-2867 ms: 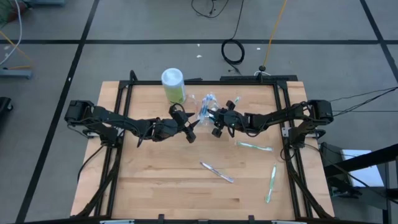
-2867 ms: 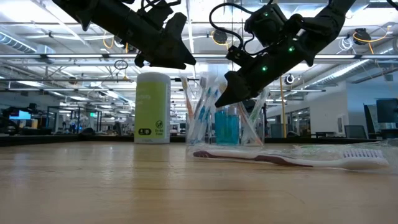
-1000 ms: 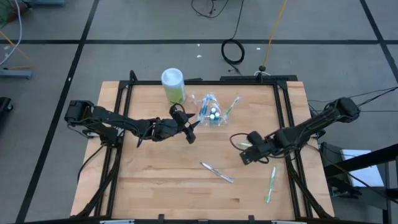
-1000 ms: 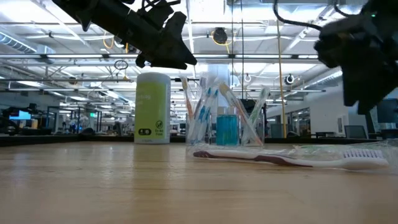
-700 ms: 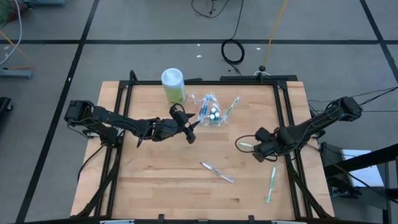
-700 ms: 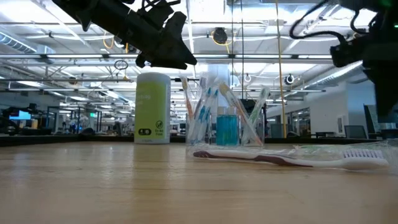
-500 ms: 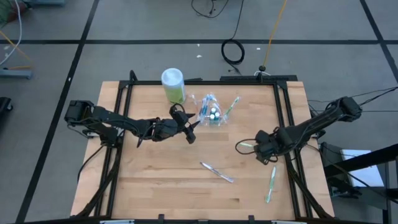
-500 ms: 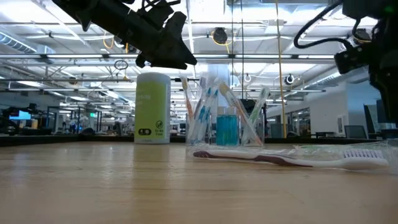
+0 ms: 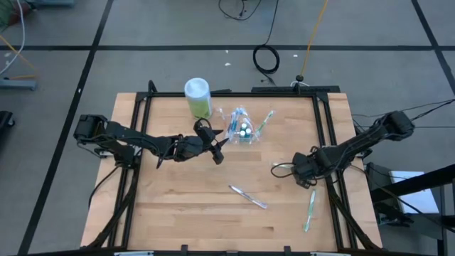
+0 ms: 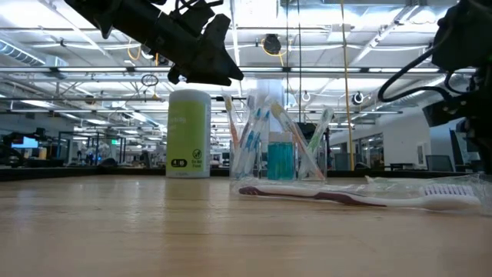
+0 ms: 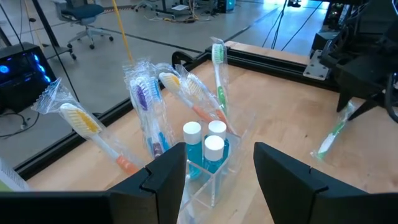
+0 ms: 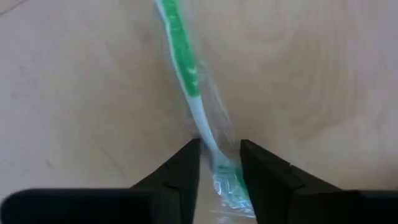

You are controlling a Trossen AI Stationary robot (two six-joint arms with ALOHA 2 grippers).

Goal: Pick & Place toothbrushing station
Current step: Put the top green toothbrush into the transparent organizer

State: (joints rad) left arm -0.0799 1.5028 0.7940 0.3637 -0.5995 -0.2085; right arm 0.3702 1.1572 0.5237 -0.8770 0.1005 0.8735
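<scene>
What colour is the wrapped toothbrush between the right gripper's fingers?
Green and white: the slim plastic-wrapped toothbrush between the right gripper fingers shows best in the right wrist view.

one clear cup [image 11: 217, 168], three white-capped tubes [image 11: 208, 146], one green canister [image 9: 198, 97], three loose toothbrushes [image 9: 248, 196]

No wording, brand or number can be made out anywhere in these views. The tall pale-green cylindrical canister with a white lid [image 10: 188, 133], standing at the far side of the table to the left of the clear cup, carries two small dark marks low on its front, side by side; they look like a little label box and a round symbol, but they are too small to read. A faint lighter patch higher up on the same canister may be print, and it cannot be read either. The wrapped toothbrushes and the small blue tubes show no readable lettering.
</scene>
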